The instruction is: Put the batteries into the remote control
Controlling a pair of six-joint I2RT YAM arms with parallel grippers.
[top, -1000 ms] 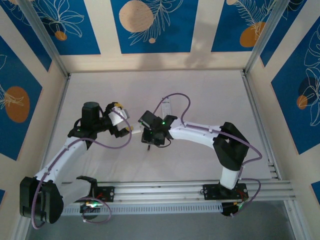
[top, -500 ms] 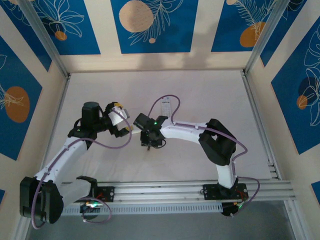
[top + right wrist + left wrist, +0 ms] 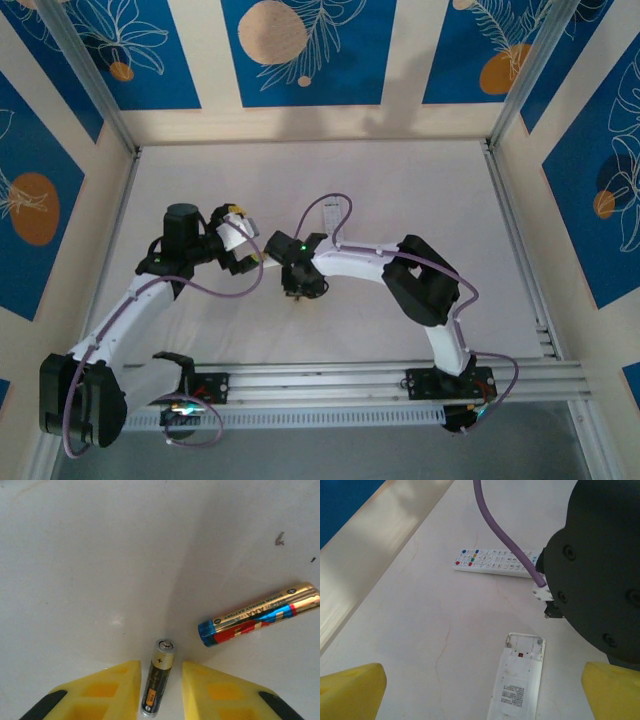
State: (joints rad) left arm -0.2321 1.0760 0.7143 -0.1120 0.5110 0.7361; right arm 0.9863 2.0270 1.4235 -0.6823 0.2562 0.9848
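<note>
Right wrist cam: right gripper (image 3: 161, 672) narrow, yellow fingers (image 3: 100, 692) straddling a black-gold battery (image 3: 159, 682) at bottom centre. Slim gaps either side, no pinch visible. Second battery (image 3: 260, 614), glossy gold with a blue/red label, lies loose at the right of the frame, apart from the fingers.

Left wrist cam: left gripper (image 3: 482, 689) wide, yellow tips in both bottom corners. White remote (image 3: 517, 680) lies back up at bottom centre with its battery bay open, cut off by the lower edge, label unreadable. Second remote (image 3: 492, 562) lies keypad up at upper centre, right end hidden behind the purple cable (image 3: 505, 527) and dark arm housing (image 3: 600, 570).

Top cam: matte white table (image 3: 420, 190). Batteries too small to tell from above.
</note>
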